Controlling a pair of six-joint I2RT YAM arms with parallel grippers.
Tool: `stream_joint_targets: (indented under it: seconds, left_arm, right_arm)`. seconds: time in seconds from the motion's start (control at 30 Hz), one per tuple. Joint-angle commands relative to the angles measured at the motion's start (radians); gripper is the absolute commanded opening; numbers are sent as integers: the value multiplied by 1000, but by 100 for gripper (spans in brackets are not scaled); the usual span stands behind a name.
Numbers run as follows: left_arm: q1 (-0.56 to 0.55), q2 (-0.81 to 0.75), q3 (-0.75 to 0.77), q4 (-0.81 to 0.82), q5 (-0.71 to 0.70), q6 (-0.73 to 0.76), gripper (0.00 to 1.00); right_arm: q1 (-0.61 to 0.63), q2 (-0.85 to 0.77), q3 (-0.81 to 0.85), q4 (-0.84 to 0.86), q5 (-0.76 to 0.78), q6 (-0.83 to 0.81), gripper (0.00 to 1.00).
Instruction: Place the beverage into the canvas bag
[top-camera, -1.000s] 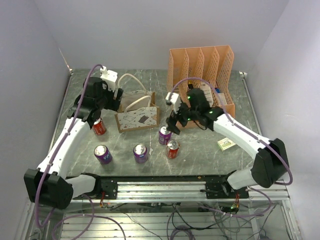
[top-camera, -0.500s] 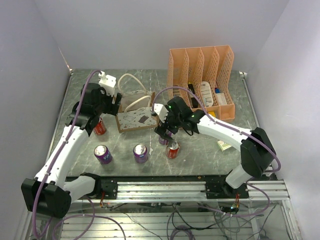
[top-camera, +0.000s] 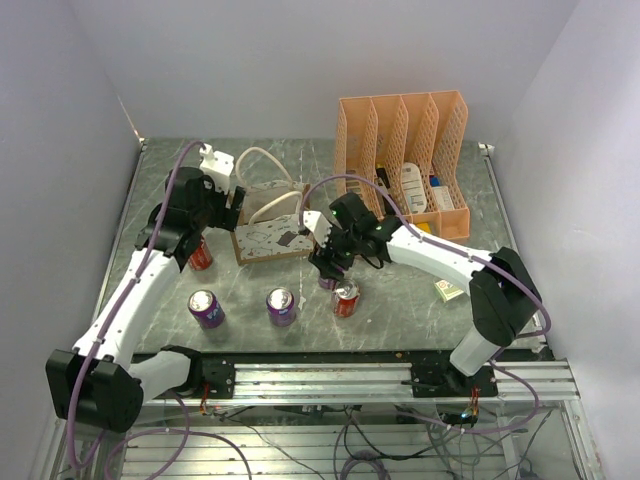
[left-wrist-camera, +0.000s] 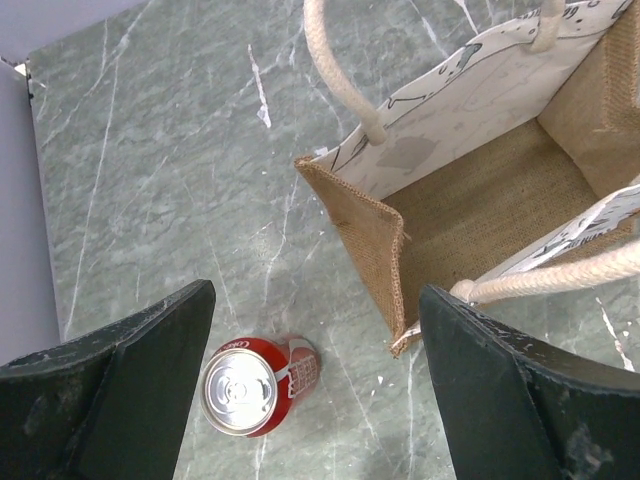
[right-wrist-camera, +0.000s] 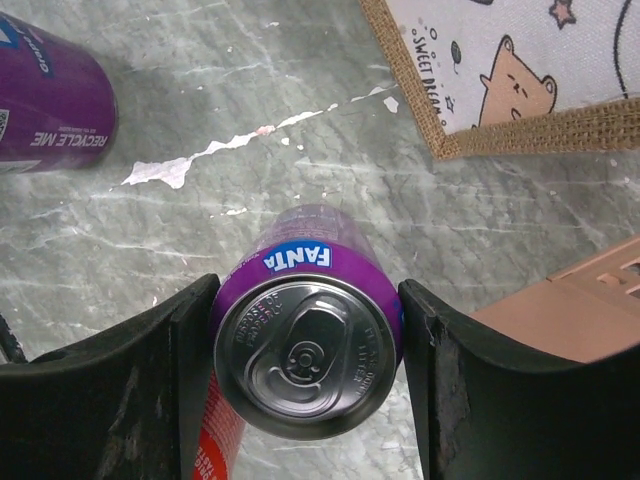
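Fanta can (right-wrist-camera: 305, 355), purple, stands at centre-right; we read the scene from the left. The left gripper (left-wrist-camera: 315, 295) hangs released, fingers spread wide, above a red can (left-wrist-camera: 245, 390) and the open canvas bag (left-wrist-camera: 365, 240) (its interior shows bare burlap). Just beside the bag's front corner, the right gripper (right-wrist-camera: 308, 290) grasps the Fanta can, with both fingers pressed against its sides. We note an orange file organizer (top-camera: 405, 150) farthest right.
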Motion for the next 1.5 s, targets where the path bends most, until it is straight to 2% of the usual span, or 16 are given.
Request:
stream_joint_targets:
  seconds: [0.0, 0.13, 0.27, 0.5, 0.7, 0.83, 1.1, 1.47]
  left_arm:
    - [-4, 31, -14, 55, -31, -39, 93]
    - [-2, 57, 3, 40, -6, -84, 93]
    - [0, 81, 13, 40, 29, -107, 93]
    - [12, 189, 112, 2, 94, -90, 91]
    - [12, 223, 107, 23, 110, -123, 88]
    - [12, 241, 91, 43, 126, -126, 82]
    - [12, 242, 45, 87, 189, -158, 61]
    - [12, 264, 28, 93, 237, -135, 34]
  right_arm:
    - [0, -26, 78, -20, -17, -30, 45]
    - [-2, -59, 139, -43, 3, -45, 32]
    - [-6, -121, 188, -38, 60, -44, 25]
    - [-29, -155, 348, -57, 210, -14, 24]
    - [-55, -138, 461, -14, 309, 0, 23]
    - [-66, -87, 555, 1, 241, 24, 22]
    - [-66, 84, 733, 4, 103, 76, 21]
    - [-66, 322, 971, -85, -117, 164, 19]
